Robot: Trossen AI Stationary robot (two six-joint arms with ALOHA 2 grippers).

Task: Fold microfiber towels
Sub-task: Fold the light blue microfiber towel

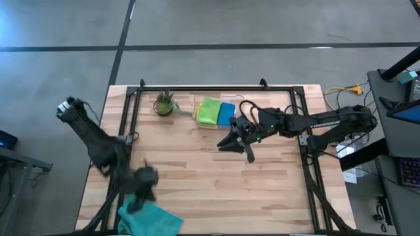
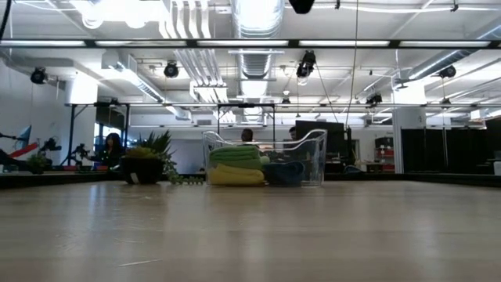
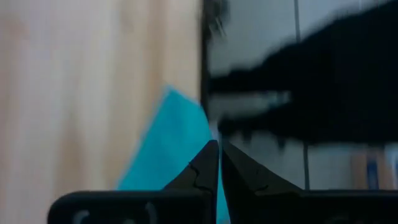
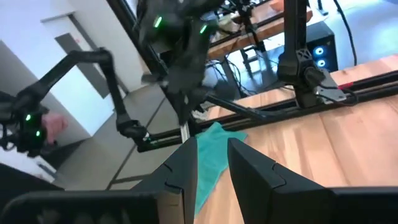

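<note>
Teal towel [image 1: 149, 219] sits crumpled at the table's near edge on your left side, and the left gripper [image 1: 141, 190] is moving well above it with fingers pinched together and empty. Its bulk runs from the gripper toward the table edge. Right gripper [image 1: 244, 140] hangs mid-table, well apart, fingers parted and empty. Green towel [image 1: 209, 111], blue towel [image 1: 226, 113] and yellow towel [image 2: 235, 175] are stacked in the clear bin [image 2: 313, 153] at the far edge, beside the plant [image 1: 164, 103]. Left arm is clearly nearer, so I'd expect it to drag the teal inward.
</note>
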